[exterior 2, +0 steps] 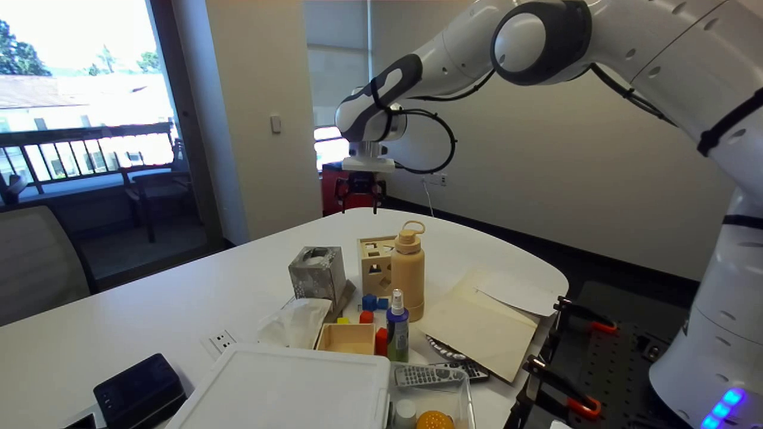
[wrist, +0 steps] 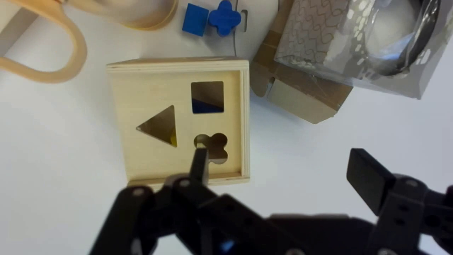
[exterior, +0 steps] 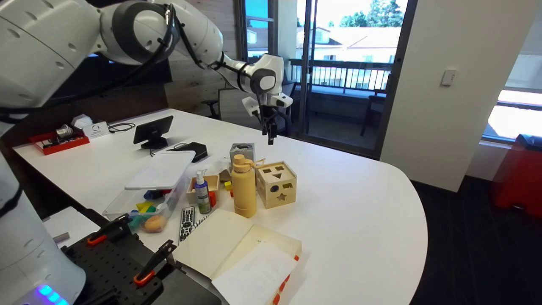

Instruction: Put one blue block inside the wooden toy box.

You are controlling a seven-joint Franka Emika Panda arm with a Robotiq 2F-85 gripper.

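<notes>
The wooden toy box point(exterior: 278, 184) is a pale cube with shape holes, standing on the white table in both exterior views point(exterior 2: 375, 268). In the wrist view I look down on its top point(wrist: 152, 88); dark blue shows inside through the square hole and yellow through the triangle hole. A blue square block point(wrist: 195, 19) and a blue clover-shaped block point(wrist: 224, 17) lie on the table beside the box. They also show in an exterior view point(exterior 2: 369, 302). My gripper point(wrist: 279, 157) is open and empty, well above the table beyond the box point(exterior 2: 359, 210).
A yellow bottle point(exterior: 244, 186) stands close against the box, and a grey tissue box point(exterior 2: 319, 274) stands near it. A spray bottle point(exterior 2: 397, 328), small wooden tray point(exterior 2: 349, 339), red block point(exterior 2: 366, 317), plastic bin with white lid point(exterior 2: 286, 387) and open folder point(exterior: 237, 241) are nearby.
</notes>
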